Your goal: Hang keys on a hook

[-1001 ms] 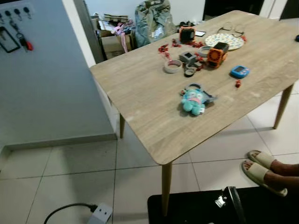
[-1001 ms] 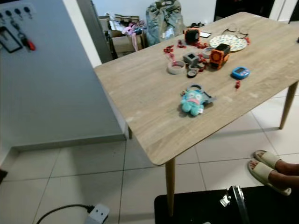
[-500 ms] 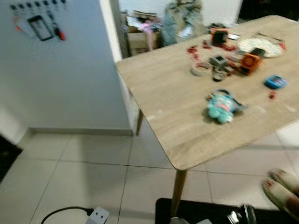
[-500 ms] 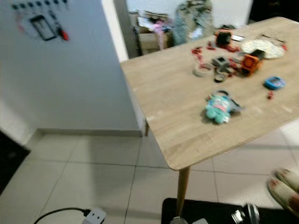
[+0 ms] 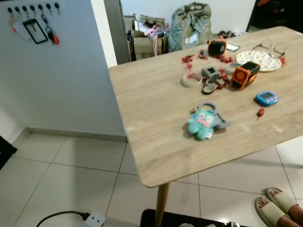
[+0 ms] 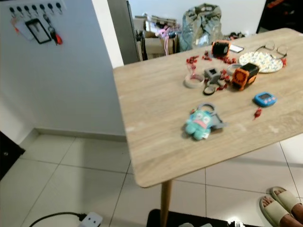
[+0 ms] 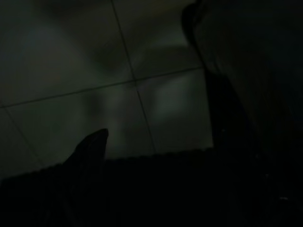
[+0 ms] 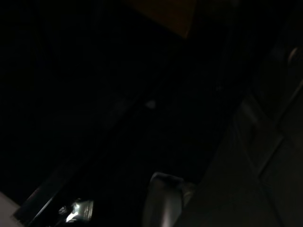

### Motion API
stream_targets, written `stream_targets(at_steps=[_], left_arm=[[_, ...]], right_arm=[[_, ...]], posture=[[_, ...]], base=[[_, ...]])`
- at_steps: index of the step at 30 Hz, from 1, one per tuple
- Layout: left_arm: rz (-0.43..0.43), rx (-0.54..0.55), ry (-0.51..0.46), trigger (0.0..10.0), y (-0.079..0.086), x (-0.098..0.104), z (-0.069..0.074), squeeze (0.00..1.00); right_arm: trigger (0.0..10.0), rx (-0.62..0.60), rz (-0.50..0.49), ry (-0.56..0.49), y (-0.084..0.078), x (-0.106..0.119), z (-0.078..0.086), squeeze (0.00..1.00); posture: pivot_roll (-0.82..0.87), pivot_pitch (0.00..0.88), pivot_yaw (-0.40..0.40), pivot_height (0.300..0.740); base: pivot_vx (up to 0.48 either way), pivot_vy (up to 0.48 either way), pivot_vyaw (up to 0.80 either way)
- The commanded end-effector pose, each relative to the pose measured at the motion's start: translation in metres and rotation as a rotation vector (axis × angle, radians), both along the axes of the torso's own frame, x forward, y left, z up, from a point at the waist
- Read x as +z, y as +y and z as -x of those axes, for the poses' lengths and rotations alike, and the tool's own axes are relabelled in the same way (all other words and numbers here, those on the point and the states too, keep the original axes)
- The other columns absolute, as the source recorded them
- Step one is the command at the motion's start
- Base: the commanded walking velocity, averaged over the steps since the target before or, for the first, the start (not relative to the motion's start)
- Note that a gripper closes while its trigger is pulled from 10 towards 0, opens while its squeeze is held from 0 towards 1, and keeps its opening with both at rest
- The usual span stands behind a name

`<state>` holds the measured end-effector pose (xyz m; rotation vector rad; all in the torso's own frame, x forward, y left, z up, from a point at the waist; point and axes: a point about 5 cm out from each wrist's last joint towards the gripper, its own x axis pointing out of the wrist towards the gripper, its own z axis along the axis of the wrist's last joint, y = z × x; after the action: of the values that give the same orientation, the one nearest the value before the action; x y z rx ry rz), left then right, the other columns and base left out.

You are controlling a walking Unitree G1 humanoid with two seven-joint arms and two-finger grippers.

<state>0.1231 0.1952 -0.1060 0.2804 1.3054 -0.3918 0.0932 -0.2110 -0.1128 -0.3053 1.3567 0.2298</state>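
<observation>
Nearest, a white power strip (image 5: 93,220) lies on the tiled floor. Both arms are moving in shade; I cannot tell either tool's state. On the light wooden desk (image 5: 156,118) lies a turquoise plush keychain with keys (image 5: 204,122), ready for pickup. Farther off, a row of black wall hooks (image 5: 33,8) carries other keys, the likely destination.

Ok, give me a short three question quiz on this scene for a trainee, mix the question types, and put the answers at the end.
1. True or false: the teal plush keychain lies on the light wooden table.
2. Multiple choice: the row of black wall hooks is on A) the grey wall, B) the table leg, C) the floor.
3. Fill in: the small blue oval gadget lies towards the robot's ____ of the plush.
Key: 1 true; 2 A; 3 right.
</observation>
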Motion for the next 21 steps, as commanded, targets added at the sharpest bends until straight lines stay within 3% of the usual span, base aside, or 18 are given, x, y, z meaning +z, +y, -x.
stream_targets(at_steps=[1,15,21], left_arm=[[0.061,-0.007,0.027,10.0,-0.016,-0.003,0.006,0.00],[0.054,-0.013,0.026,10.0,-0.015,-0.003,0.006,0.00],[0.044,-0.012,0.020,10.0,-0.015,-0.004,0.006,0.00]], right_arm=[[10.0,0.024,-0.085,-0.026,0.026,-0.002,-0.006,0.00],[10.0,-0.018,-0.056,-0.046,0.024,-0.002,-0.006,0.00],[10.0,-0.141,0.074,-0.092,0.015,-0.002,-0.005,0.00]], posture=[[-0.14,0.095,0.129,0.740],[-0.14,0.096,0.131,0.740],[-0.15,0.101,0.132,0.740]], base=[[0.000,0.000,0.00],[0.000,0.000,0.00],[0.000,0.000,0.00]])
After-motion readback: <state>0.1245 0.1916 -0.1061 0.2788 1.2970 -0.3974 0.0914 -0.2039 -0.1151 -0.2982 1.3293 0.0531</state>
